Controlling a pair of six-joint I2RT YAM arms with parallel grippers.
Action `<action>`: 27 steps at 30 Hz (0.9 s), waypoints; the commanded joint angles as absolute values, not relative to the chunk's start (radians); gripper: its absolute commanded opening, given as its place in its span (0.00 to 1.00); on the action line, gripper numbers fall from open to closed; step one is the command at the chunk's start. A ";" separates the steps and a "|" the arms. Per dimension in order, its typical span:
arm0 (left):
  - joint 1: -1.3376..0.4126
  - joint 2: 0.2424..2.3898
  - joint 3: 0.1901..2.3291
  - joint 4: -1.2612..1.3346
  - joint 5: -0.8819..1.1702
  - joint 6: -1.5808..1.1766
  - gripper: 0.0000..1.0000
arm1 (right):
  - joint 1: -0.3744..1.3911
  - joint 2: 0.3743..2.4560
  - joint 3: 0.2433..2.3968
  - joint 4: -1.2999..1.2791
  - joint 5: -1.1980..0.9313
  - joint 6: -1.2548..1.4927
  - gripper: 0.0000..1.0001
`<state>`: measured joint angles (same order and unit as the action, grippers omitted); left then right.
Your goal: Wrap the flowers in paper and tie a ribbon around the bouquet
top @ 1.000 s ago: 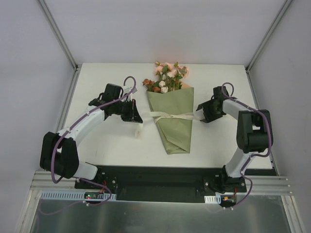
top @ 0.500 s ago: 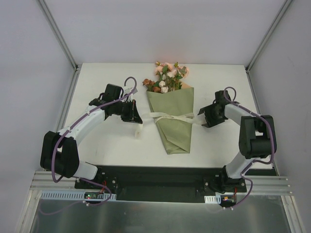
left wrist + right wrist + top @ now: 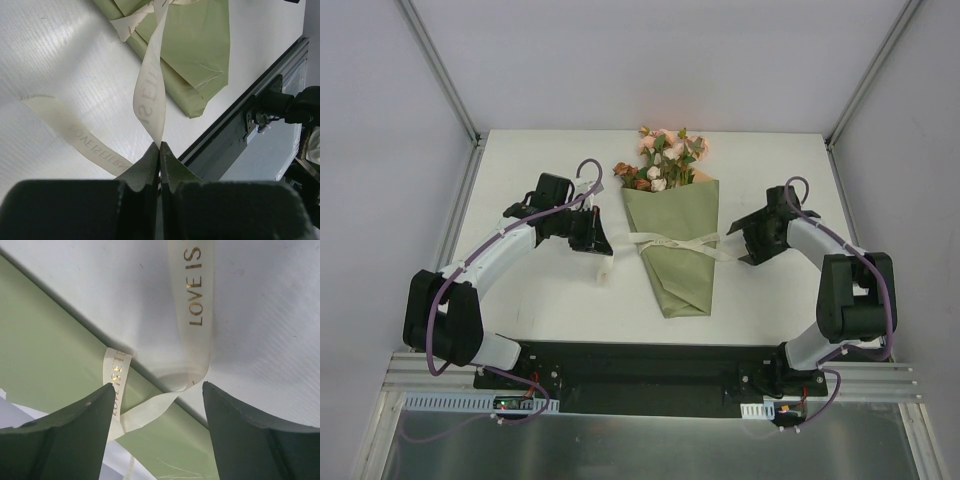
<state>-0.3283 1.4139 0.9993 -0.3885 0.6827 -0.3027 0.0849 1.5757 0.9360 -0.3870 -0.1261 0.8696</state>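
Top external: the bouquet [image 3: 672, 245] lies mid-bench [image 3: 540, 300], with the blooms toward the far edge and the narrow tip toward the near edge.
Flowers: the pink, white and rust flowers [image 3: 663, 160] stick out of the wide far end of the wrap.
Paper: the olive paper [image 3: 680, 275] is rolled around the stems and lies flat on the bench.
Ribbon: the cream ribbon [image 3: 672, 240] crosses the middle of the paper, with a tail running out on each side.
Left hand: the left hand [image 3: 160, 147] is left of the bouquet. Its fingers are pressed together, pinching the left tail, which rises from the paper to the tips.
Right hand: the right hand [image 3: 157, 386] is right of the bouquet. Its fingers are spread wide and grip nothing. The gold-lettered right tail lies on the bench under the gap.
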 commanded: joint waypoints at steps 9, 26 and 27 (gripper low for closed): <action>-0.339 1.407 1.019 -0.394 0.738 -0.288 0.00 | 0.117 1.635 0.903 -0.434 -0.124 1.089 0.65; -0.362 1.404 0.992 -0.454 0.683 -0.204 0.00 | 0.169 1.841 1.023 -0.528 -0.095 1.112 0.18; -0.368 1.410 0.992 -0.457 0.681 -0.199 0.00 | 0.169 1.847 1.026 -0.526 -0.098 1.106 0.10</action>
